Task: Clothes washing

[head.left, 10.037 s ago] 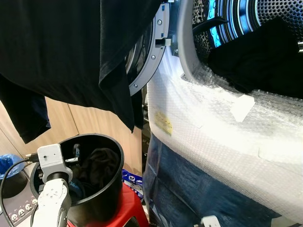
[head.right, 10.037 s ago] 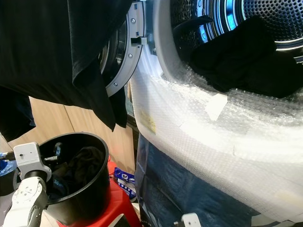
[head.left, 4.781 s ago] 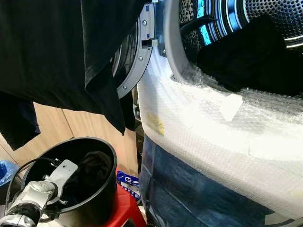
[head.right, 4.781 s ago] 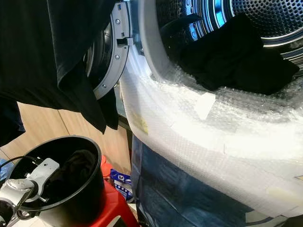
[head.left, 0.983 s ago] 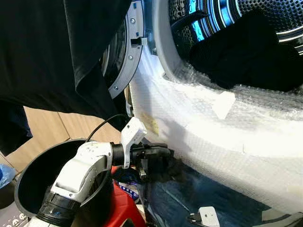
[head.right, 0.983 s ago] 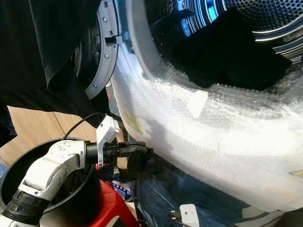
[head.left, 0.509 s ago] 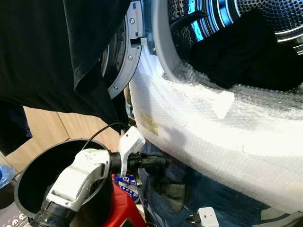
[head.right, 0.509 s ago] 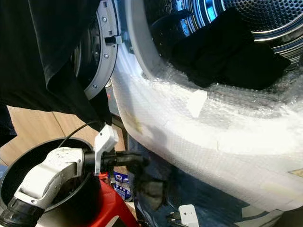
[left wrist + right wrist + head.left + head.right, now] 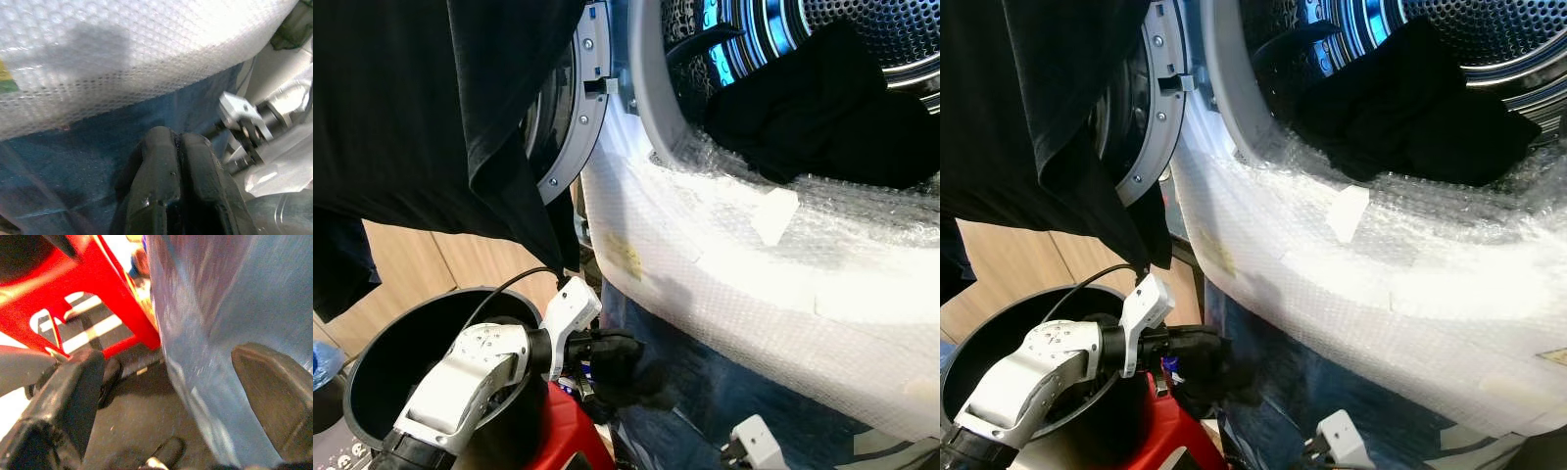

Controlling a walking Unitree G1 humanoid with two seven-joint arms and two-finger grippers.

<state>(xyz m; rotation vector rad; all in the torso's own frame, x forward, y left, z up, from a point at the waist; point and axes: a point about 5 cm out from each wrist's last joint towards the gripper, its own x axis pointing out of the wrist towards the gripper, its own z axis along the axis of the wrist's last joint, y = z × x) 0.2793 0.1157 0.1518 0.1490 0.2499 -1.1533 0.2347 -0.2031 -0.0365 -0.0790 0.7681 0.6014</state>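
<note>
a home laundry corner: open washing machine drum point(image 9: 822, 29), hanging clothes point(image 9: 421, 108).

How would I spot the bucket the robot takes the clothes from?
Find the washing machine, its front wrapped in bubble wrap. Down to its left, on a red stool, stands a round black bucket. It is the one deep open tub, right by the robot's left arm.

Red stool point(image 9: 570, 441) low on floor; light wood panel wall point(image 9: 421, 264) behind; blue item point(image 9: 321, 354) beside it.

Black bucket point(image 9: 386, 367), red stool point(image 9: 573, 446), black clothes point(image 9: 822, 108)
</note>
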